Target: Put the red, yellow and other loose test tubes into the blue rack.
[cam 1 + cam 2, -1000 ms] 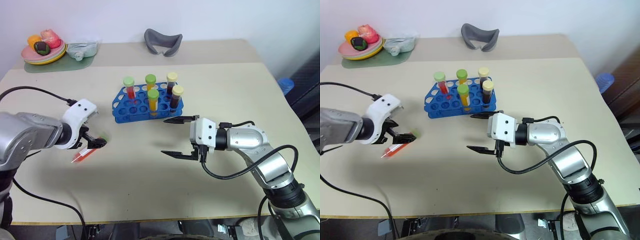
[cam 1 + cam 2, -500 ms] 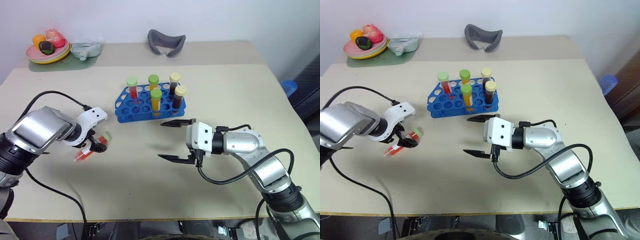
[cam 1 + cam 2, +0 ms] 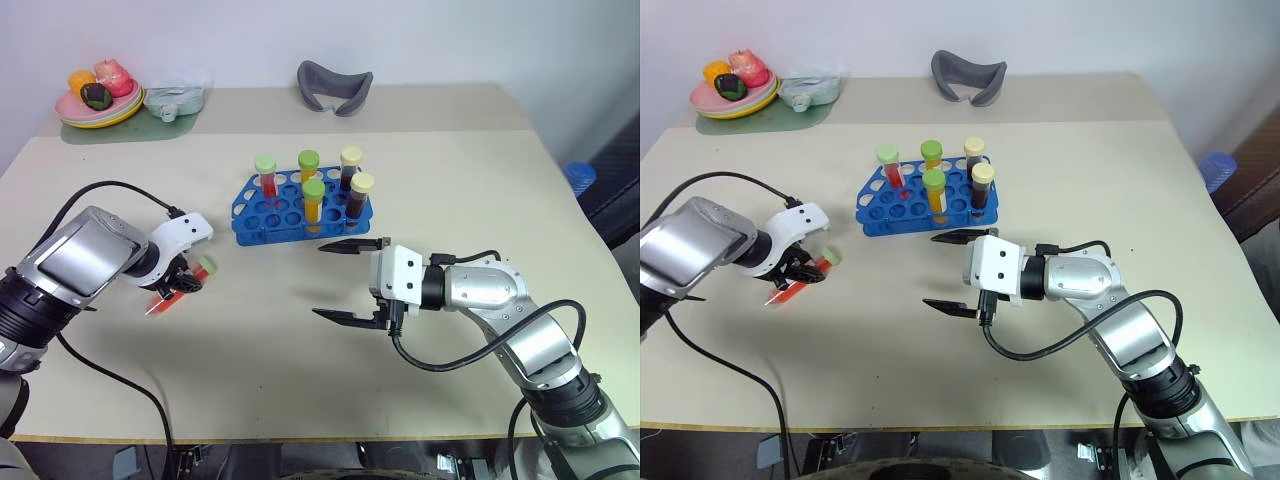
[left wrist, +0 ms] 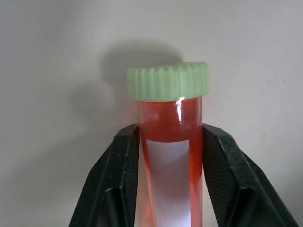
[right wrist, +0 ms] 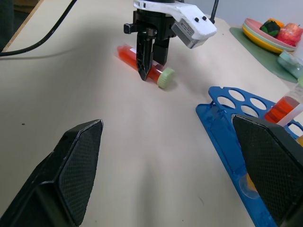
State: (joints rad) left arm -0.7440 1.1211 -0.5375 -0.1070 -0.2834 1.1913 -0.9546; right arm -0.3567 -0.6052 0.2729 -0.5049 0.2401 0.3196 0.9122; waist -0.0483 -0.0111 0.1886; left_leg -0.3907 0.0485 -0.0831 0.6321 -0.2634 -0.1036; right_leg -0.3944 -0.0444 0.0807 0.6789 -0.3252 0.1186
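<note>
Lying flat on the table (image 3: 300,380), the red tube (image 3: 178,287) with the green cap is pinched by the left tool (image 3: 180,285), whose two black fingers (image 4: 118,184) are pressed on its sides. It is found to the left of the blue rack (image 3: 262,222), a little apart. Five tubes are kept upright in the rack. The right tool (image 3: 342,281) is held wide above the table, just in front of the rack, with nothing gripped.
</note>
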